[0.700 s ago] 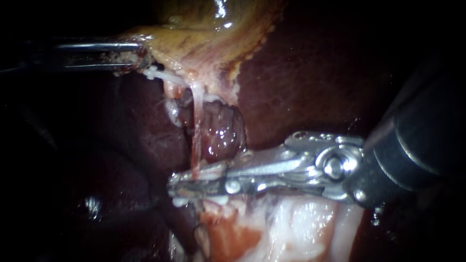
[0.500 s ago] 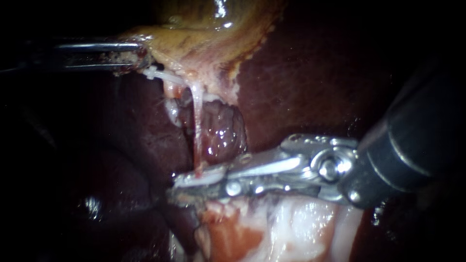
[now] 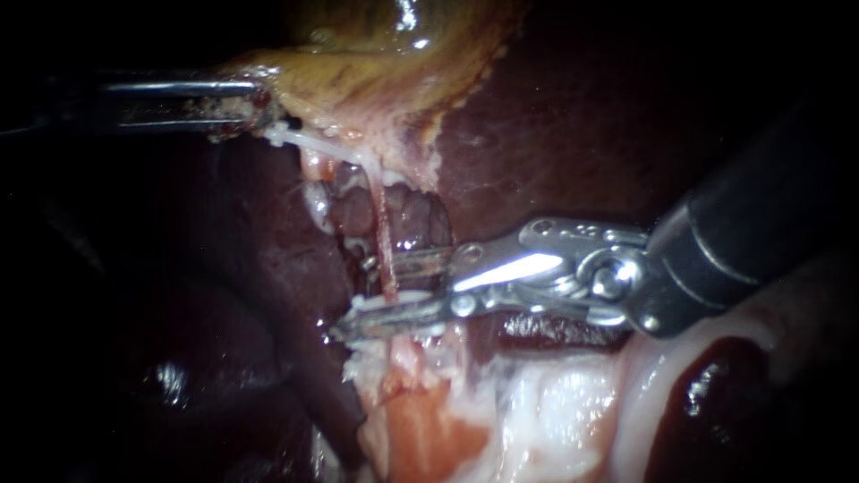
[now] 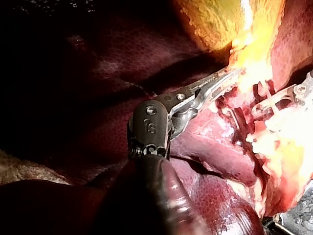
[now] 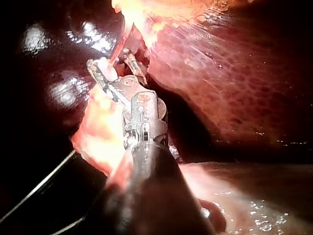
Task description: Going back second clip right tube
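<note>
My right instrument [image 3: 358,297] comes in from the right with its jaws open, one on each side of a thin pink tube [image 3: 383,241]. The tube runs down from the gallbladder [image 3: 376,80] to pale tissue [image 3: 537,402]. A small white clip [image 3: 394,300] lies across the tube, just above the lower jaw. In the right wrist view the same jaws [image 5: 108,58] gape around a white piece [image 5: 105,67]. My left instrument [image 3: 259,103] is shut on the gallbladder's edge, as its own view [image 4: 234,73] also shows.
Dark red liver [image 3: 582,134] fills the left and right of the field. A knobbly red lump [image 3: 412,219] sits behind the tube. A wet dark hollow [image 3: 716,394] shows in the pale tissue at lower right. My right instrument's tip [image 4: 298,90] shows beside the left jaws in the left wrist view.
My right instrument's jaws, closed on the tube before, now stand apart around it. The instrument has shifted slightly up and right. The left instrument has not moved.
</note>
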Motion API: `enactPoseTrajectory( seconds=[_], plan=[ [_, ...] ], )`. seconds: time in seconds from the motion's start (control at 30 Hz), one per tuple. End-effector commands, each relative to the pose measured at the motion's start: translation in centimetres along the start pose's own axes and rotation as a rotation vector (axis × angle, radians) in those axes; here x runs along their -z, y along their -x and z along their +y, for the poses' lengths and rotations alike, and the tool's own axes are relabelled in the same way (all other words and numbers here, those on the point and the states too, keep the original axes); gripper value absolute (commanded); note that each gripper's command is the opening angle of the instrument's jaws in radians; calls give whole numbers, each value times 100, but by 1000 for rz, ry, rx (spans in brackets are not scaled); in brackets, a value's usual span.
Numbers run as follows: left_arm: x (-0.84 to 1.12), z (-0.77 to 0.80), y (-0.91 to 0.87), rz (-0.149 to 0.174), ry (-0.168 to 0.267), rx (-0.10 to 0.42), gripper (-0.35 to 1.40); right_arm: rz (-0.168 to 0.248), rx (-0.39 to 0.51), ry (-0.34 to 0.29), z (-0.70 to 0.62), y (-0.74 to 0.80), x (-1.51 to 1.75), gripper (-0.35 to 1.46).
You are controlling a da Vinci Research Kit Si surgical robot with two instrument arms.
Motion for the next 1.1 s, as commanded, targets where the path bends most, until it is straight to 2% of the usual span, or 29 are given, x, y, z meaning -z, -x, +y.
enactPoseTrajectory(
  seconds=[0.03, 0.13, 0.27, 0.47, 0.8, 1.0, 1.1],
  plan=[
    [0, 0, 0, 0, 0, 0, -35, -1, 30, -3, -3, 0, 5, 49],
    [1, 0, 0, 0, 0, 0, -35, -3, 92, -12, -8, 5, 18, 49],
    [3, 0, 0, -1, 1, 0, -35, -5, 192, -31, -14, 16, 53, 50],
    [2, 0, 0, 0, 1, 0, -35, -5, 294, -44, -8, 21, 104, 50],
    [-1, 0, 2, 0, 1, -1, -35, -58, 341, -46, -6, 19, 138, 50],
    [-17, 0, 19, 1, 10, -12, -35, -58, 347, -48, -7, 19, 141, 50],
    [-28, -3, 33, -12, 16, -20, -35, -58, 347, -48, -7, 19, 141, 50]
  ],
)
